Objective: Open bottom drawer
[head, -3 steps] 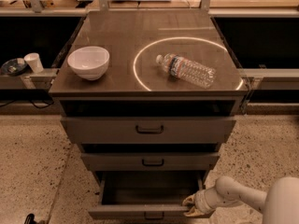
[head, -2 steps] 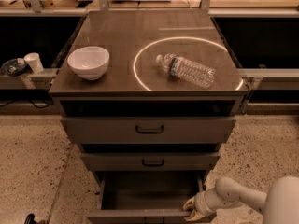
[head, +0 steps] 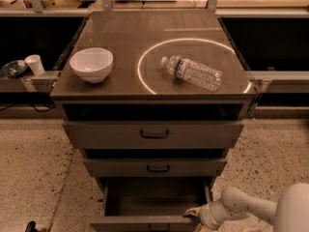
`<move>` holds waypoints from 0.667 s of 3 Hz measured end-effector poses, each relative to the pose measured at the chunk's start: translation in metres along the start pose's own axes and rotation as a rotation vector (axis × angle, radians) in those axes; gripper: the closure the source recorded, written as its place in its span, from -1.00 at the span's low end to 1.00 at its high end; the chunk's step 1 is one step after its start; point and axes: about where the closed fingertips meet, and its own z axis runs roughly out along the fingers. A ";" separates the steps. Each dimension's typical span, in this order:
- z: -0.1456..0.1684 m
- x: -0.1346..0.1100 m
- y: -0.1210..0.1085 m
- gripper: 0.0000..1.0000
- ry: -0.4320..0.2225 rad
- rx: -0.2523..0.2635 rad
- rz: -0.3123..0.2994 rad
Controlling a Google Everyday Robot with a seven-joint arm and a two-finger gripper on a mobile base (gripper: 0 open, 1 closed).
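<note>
Little has shifted in the last second: the arm (head: 241,208) still reaches in from the lower right corner, bent low, with the gripper (head: 193,211) at the right end of the bottom drawer (head: 145,223). That drawer stands pulled out at the bottom centre, its inside showing. The gripper touches its front edge; it is partly open; whether it is still moving, I cannot tell. Above, the middle drawer (head: 155,167) and top drawer (head: 153,134) are closed. On the cabinet top (head: 125,33) sit a bowl (head: 91,64) at left and a bottle (head: 193,72) lying at right.

Three drawers (head: 154,134), one bowl (head: 91,64), one bottle (head: 193,73), one cup (head: 35,64), and one gripper (head: 194,212) beside the bottom drawer (head: 140,223).
</note>
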 end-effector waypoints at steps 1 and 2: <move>0.001 -0.012 0.010 -0.70 -0.012 -0.017 -0.015; 0.001 -0.016 0.014 -1.00 -0.019 -0.026 -0.014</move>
